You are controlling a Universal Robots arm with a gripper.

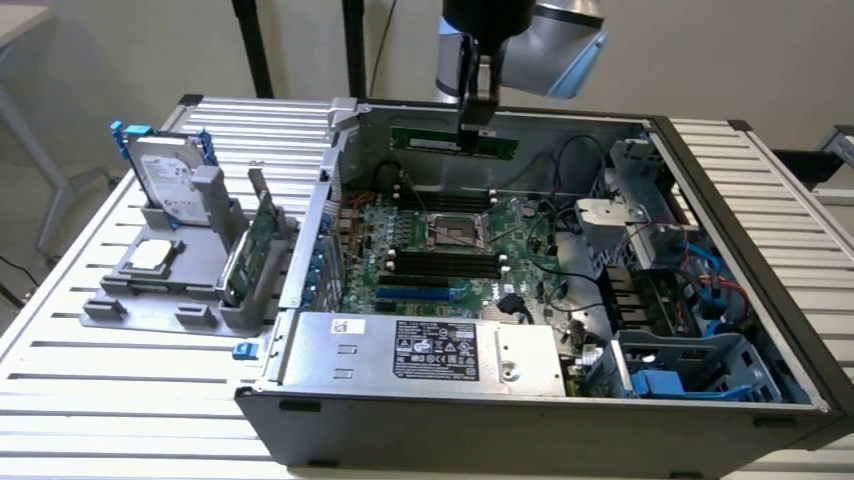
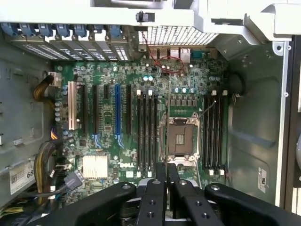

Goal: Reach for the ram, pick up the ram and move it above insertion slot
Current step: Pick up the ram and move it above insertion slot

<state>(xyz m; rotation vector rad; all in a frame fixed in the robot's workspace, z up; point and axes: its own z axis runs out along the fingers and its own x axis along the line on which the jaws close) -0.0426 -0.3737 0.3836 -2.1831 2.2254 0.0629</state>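
We see the open case [image 1: 747, 300] lying on a slatted table [image 1: 120, 400], its motherboard [image 1: 441, 250] facing up, with the arm [image 1: 534, 30] hanging over the far side of it. On the exterior view's left a grey rack [image 1: 167, 290] holds a hard drive [image 1: 174, 180] and a green expansion card [image 1: 254, 245] on edge; no thin stick is left there that we can make out. The gripper [image 1: 470, 128] is closed on the ram [image 1: 454, 143], which it holds level by its upper edge, high above the board and well clear of the case's far wall. From the wrist, the fingers [image 2: 151, 202] stand pressed close together with only a thin dark edge between them, which we take for the stick seen end-on. Below them lie the socket [image 2: 179, 137] and the black slots [image 2: 149, 129] on either side of it. We judge the reach and the pick-up done, and the carry well along: the stick is over the board, but in the wrist view it appears to hang beside the slots rather than squarely over one, so the final lining-up seems to remain.
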